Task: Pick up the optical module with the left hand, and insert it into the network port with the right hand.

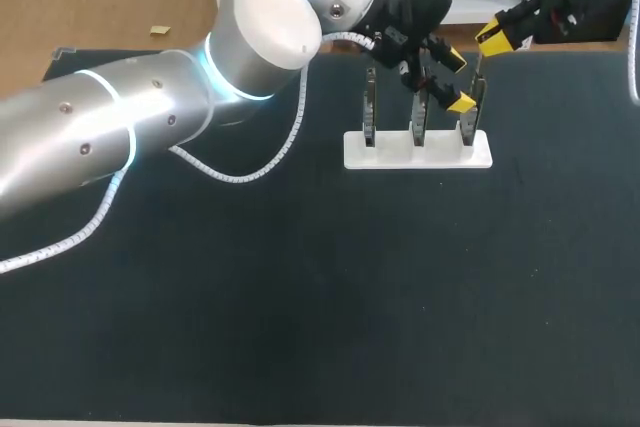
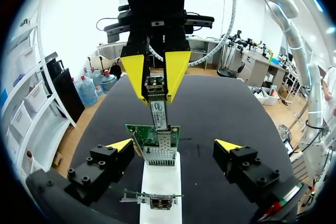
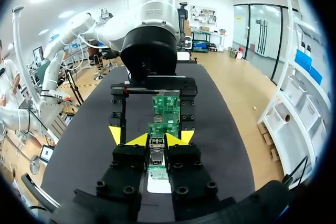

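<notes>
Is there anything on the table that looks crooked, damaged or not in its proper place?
Nothing stands out. The three circuit boards stand upright in the white stand. The right gripper holds the optical module roughly in line with the network port under it, and the open left gripper sits either side of that board.

Slim silver optical module [image 2: 158, 111], upright in right hand [image 2: 156, 92], lower end at metal network port [image 2: 160, 155] on green card [image 2: 137, 132]

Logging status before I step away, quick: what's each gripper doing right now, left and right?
Left gripper: open, holding nothing.
Right gripper: closed on the optical module.
</notes>
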Motion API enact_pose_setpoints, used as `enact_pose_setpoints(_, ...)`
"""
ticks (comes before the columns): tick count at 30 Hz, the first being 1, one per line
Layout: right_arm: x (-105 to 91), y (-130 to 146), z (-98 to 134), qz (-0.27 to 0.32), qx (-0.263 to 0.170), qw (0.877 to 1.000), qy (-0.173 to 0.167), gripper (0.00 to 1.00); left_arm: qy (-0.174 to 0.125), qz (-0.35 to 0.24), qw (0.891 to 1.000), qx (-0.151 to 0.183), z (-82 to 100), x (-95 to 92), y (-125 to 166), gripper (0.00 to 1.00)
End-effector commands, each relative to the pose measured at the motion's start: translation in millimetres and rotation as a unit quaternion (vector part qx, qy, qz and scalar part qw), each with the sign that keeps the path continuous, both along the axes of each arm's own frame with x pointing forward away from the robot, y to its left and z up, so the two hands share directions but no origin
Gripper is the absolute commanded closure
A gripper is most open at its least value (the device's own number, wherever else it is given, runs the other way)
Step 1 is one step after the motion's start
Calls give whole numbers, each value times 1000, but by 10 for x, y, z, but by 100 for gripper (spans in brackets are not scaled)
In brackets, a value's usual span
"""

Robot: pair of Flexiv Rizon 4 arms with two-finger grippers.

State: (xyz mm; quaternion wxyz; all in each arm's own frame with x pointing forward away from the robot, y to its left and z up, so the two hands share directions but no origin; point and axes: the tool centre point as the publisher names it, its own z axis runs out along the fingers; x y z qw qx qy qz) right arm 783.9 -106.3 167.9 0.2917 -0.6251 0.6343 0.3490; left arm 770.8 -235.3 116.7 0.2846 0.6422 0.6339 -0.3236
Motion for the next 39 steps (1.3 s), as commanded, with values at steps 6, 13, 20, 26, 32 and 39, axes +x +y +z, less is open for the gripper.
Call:
enact_pose_setpoints(6,-25,4,30,-9,13,1000,-19,100,2,0,1000,4,12,13,-10,0)
enact_pose_setpoints(13,-20,4,31,-10,9,1000,-21,100,2,0,1000,4,12,13,-10,0)
enact_pose_setpoints(20,-18,-9,32,-10,9,1000,-22,100,2,0,1000,4,12,13,-10,0)
enact_pose_setpoints(26,-19,-3,28,-11,11,1000,-23,100,2,0,1000,4,12,13,-10,0)
enact_pose_setpoints(32,-15,2,18,-11,12,1000,-21,100,2,0,1000,4,12,13,-10,0)
enact_pose_setpoints(39,-22,3,-5,-8,10,1000,-17,100,2,0,1000,4,12,13,-10,0)
